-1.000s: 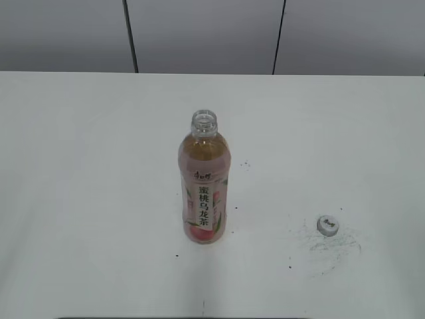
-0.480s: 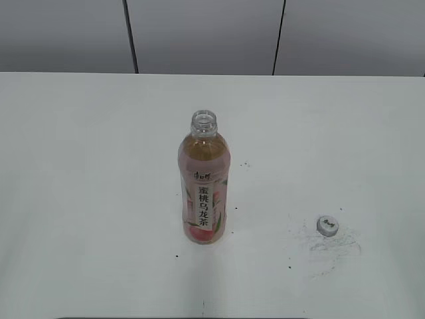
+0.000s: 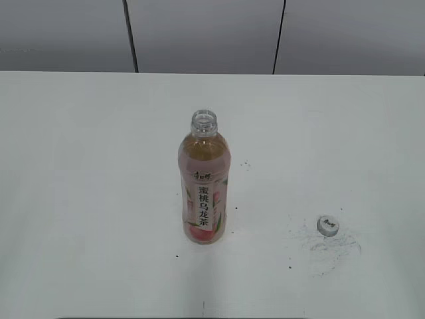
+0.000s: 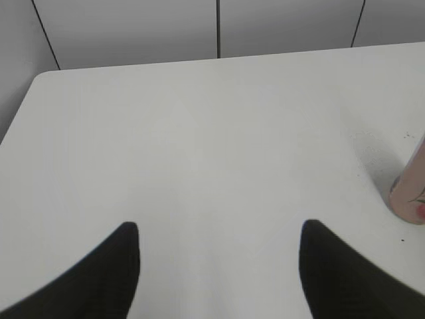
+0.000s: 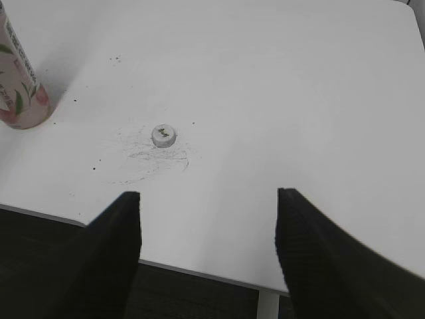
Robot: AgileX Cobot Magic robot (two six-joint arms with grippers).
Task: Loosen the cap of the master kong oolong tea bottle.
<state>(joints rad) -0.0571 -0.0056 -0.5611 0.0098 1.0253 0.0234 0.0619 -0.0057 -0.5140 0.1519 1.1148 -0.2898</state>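
Left wrist view: left gripper (image 4: 219, 266) with its two dark fingers spread wide and nothing between them, above the bare white table (image 4: 199, 133), the base of the master kong oolong tea bottle (image 4: 410, 196) just at the right edge. Right wrist view: right gripper (image 5: 209, 252) also spread wide and holding nothing, near the table's front edge, with the cap (image 5: 163, 135) lying ahead on grey scuff marks (image 5: 146, 156). Exterior view: bottle (image 3: 204, 183) upright mid-table with its neck uncovered, cap (image 3: 327, 225) well apart to its right, no arm visible.

White table (image 3: 86, 166), bottle (image 3: 204, 193), cap (image 3: 327, 225)
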